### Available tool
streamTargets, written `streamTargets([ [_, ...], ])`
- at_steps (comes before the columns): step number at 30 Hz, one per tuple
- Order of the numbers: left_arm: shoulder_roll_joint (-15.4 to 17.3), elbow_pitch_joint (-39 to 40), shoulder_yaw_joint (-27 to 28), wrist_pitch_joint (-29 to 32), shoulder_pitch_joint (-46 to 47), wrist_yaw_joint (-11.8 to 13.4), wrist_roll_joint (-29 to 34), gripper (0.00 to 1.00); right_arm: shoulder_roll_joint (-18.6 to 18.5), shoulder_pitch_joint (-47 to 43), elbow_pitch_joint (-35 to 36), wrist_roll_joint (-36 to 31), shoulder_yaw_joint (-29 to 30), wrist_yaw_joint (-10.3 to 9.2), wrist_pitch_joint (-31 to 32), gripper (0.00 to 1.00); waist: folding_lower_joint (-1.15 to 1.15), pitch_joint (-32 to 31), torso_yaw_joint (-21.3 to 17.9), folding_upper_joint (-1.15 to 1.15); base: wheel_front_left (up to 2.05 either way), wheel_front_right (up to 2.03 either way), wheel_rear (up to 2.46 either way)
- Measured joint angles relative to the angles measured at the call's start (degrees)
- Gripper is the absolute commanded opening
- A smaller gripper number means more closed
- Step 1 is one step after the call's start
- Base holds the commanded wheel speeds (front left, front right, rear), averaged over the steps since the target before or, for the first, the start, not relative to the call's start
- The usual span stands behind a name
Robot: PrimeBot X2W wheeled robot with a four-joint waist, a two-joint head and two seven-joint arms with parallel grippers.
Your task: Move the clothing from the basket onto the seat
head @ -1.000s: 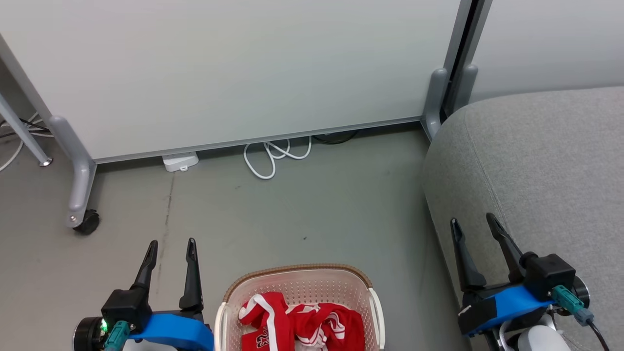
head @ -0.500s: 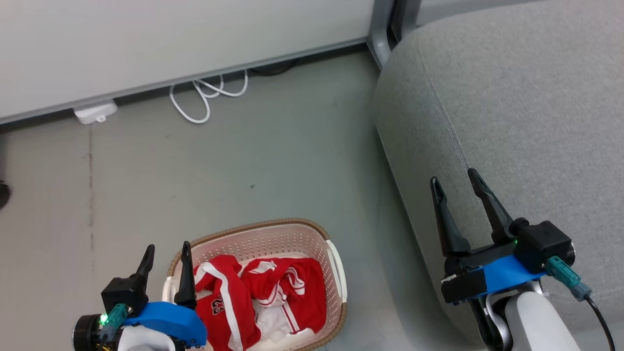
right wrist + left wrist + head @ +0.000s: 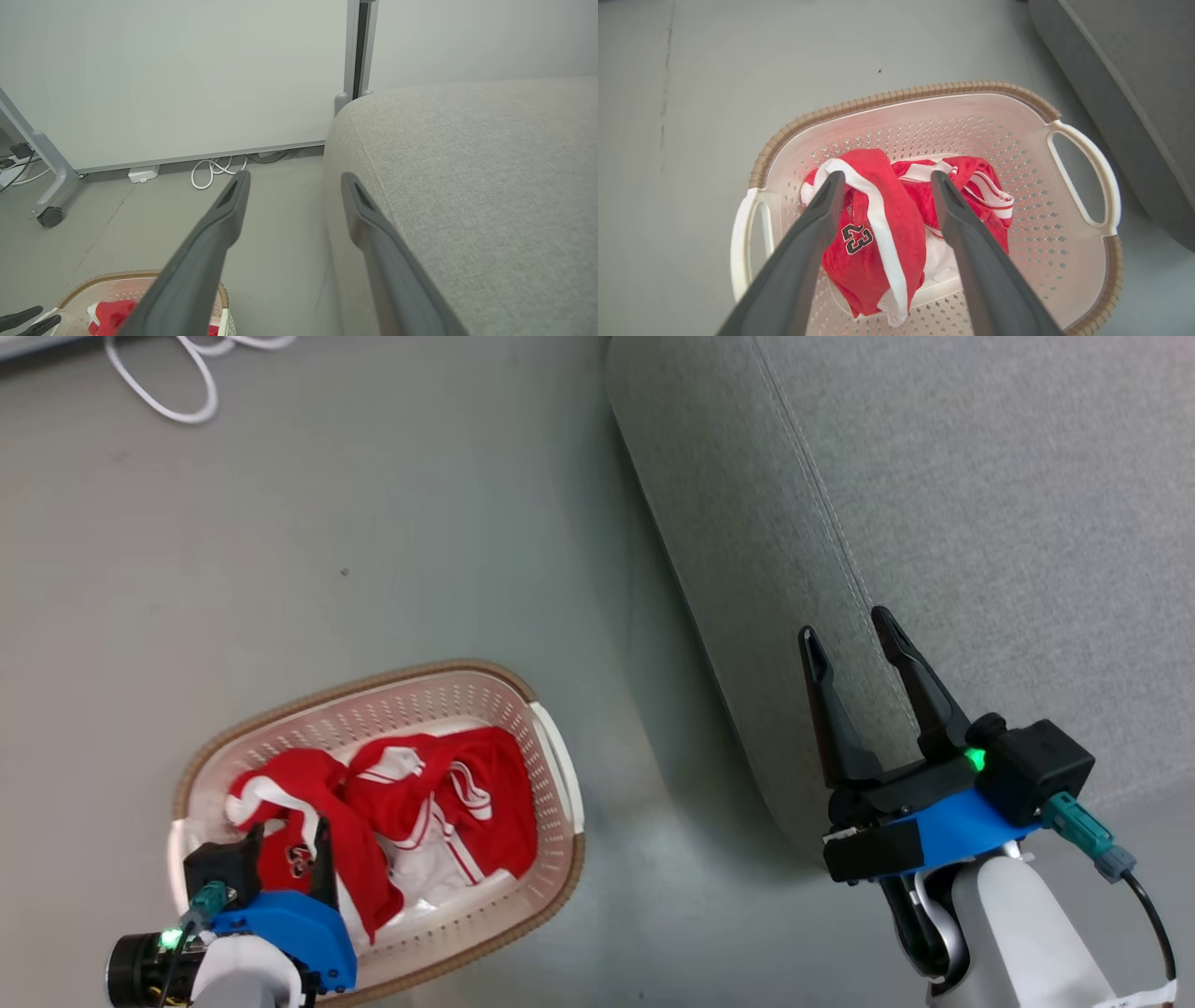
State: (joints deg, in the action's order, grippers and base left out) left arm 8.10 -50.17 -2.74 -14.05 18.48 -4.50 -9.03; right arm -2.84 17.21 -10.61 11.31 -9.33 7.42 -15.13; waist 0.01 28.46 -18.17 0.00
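Left gripper (image 3: pixel 288 831), lower left of frame, hangs with fingers spread above the clothing (image 3: pixel 439 784), which lies heaped inside the basket (image 3: pixel 373 677). Right gripper (image 3: pixel 843 625), lower right, is spread and empty over the edge of the seat (image 3: pixel 980 523), which fills the upper right.

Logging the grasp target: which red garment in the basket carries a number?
The garment seen between the left hand's fingers in the left wrist view, printed 23; the other garment shows only white stripes.

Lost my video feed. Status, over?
Left gripper open, over clothing in basket. Right gripper open, empty, at seat edge. No clothing on seat yet. White cable on floor, away from basket.
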Motion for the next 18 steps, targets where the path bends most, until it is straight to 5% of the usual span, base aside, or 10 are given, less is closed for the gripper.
streamTargets([
  [18,2.4,-11.8,-0.4,6.6,9.7,2.0,-0.8,1.0,0.0,2.7,1.7,3.2,-1.0,0.01,0.0,1.0,0.0,10.2,-3.4,0.0,0.0,0.0,0.0],
])
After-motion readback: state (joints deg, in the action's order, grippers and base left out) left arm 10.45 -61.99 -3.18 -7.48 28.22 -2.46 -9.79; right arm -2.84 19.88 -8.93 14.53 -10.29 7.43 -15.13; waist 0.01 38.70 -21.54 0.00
